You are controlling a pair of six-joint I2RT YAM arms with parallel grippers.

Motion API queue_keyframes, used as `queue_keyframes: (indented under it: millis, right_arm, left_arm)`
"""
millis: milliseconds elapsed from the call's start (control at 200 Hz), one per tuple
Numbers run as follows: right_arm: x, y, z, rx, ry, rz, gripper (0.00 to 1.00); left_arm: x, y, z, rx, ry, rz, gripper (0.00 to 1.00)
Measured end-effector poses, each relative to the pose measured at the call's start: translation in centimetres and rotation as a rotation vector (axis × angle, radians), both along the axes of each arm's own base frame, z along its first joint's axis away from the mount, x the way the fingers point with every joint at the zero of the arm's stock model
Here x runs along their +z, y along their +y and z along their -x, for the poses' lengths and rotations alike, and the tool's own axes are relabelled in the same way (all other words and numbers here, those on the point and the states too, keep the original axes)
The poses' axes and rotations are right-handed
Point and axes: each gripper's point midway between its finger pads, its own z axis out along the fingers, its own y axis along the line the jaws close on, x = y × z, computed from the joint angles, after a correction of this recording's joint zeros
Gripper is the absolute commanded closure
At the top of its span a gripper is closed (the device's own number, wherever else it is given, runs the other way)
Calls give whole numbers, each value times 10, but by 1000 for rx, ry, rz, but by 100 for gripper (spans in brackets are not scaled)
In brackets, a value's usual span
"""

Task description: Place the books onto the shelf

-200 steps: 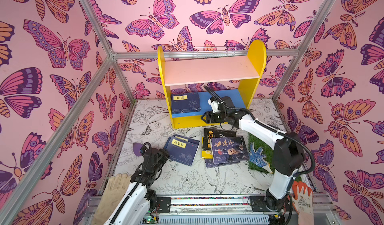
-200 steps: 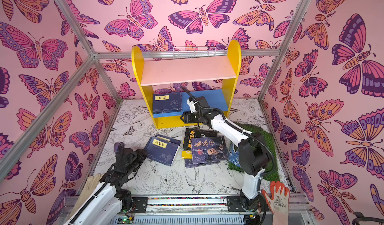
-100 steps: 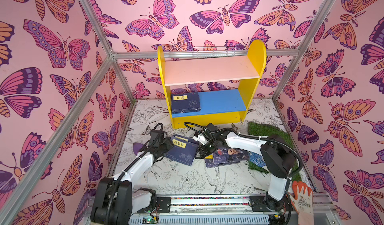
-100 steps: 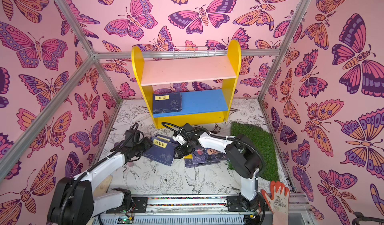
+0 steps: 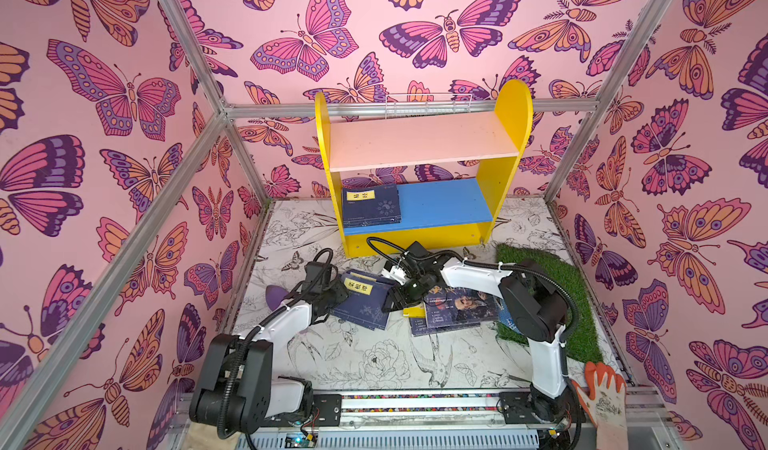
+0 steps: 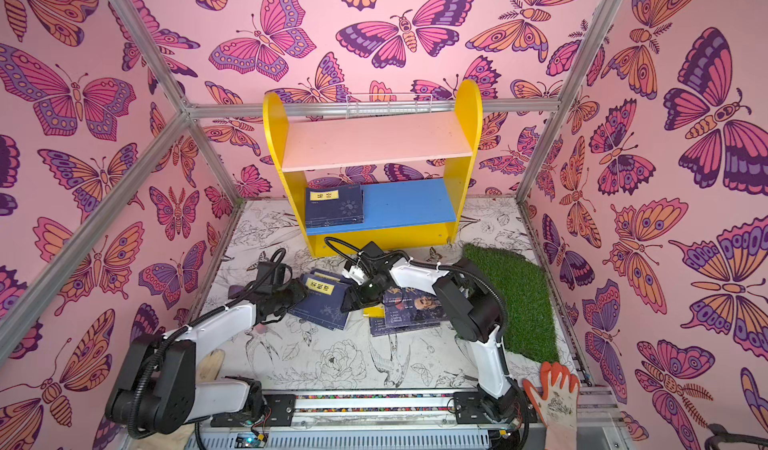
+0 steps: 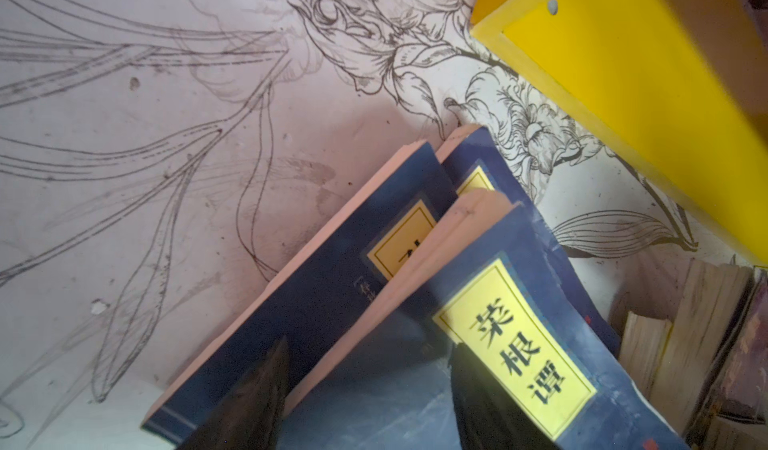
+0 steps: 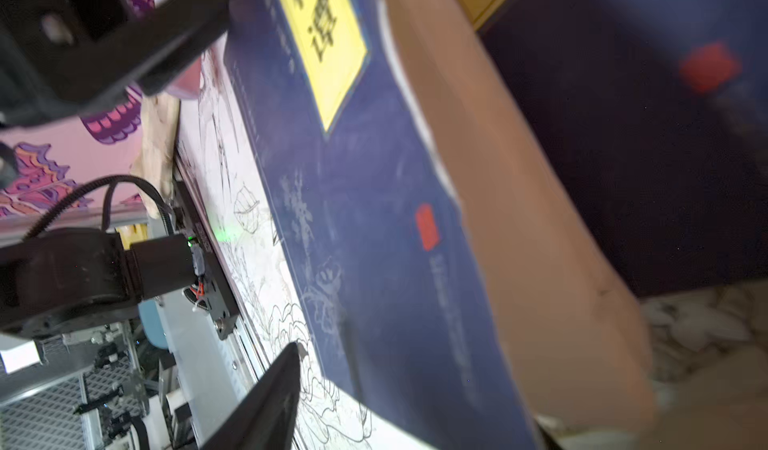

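Left wrist view: the left claw [image 7: 370, 342], fingers apart, straddles the top navy book [image 7: 515, 344] at its left edge. The book lies on the counter [image 5: 374, 365], in front of the shelf [image 5: 505, 165]. The right claw [image 5: 397, 300], also apart, flanks its right edge. Pinch only that book, leaving the lower books.

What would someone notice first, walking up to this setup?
Pink butterfly wallpaper covers every wall. At the back stands the yellow shelf, with a navy book lying on its blue lower board. In front of it, the left end effector and right end effector flank a navy pile of books.
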Motion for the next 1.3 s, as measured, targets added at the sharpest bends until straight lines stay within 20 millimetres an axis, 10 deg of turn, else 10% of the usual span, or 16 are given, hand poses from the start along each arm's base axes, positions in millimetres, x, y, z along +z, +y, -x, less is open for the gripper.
queue_keyframes:
  millis: [351, 586, 1027, 1297]
  right_arm:
    - [20, -2, -38, -177, -25, -97, 60]
    - [65, 5, -56, -246, -119, -212, 98]
    - [125, -49, -91, -388, -64, -500, 100]
    - [171, -46, -79, -306, -79, -632, 100]
  left_arm:
    - [1, -17, 13, 5, -61, 76, 37]
    - [4, -23, 18, 48, -74, 183, 35]
    - [98, -35, 6, -11, -327, 546, 18]
    - [120, -51, -2, -103, -386, 659, 22]
